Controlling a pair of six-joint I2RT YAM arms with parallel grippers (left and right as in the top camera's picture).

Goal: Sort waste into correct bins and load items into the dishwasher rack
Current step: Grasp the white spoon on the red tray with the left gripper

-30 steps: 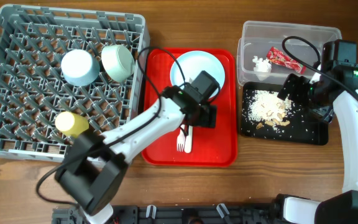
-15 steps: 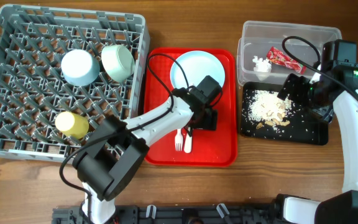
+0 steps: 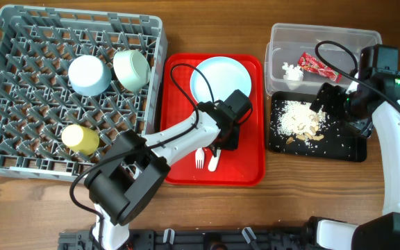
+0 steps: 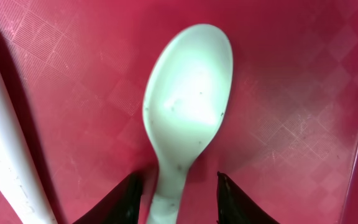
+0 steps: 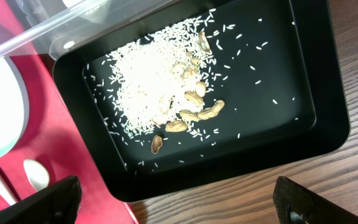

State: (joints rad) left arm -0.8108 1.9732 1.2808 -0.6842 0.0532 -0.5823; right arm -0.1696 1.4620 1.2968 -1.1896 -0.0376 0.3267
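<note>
The white spoon (image 4: 188, 112) lies bowl-up on the red tray (image 3: 179, 90), beside the white fork (image 3: 200, 158). My left gripper (image 4: 176, 186) straddles the spoon's neck: one finger touches it, and a gap shows at the other. In the overhead view the left gripper (image 3: 222, 144) sits just below the pale blue plate (image 3: 217, 75). The grey rack (image 3: 19, 69) holds a blue bowl (image 3: 89, 74), a green bowl (image 3: 131, 69) and a yellow cup (image 3: 80, 139). My right gripper (image 5: 179, 205) hangs wide open above the black tray (image 5: 303, 93) of rice scraps (image 5: 160, 87).
The clear tub (image 3: 325, 35) at the back right holds the red wrapper (image 3: 314, 65) and white tissue (image 3: 290, 71). It touches the black tray's far edge. The fork's handle (image 4: 5, 168) lies close to my left jaws. Bare wood borders the trays.
My left gripper has slid toward the near end of the red tray onto the spoon, and its jaws have narrowed around the spoon's neck. The right arm has not moved.
</note>
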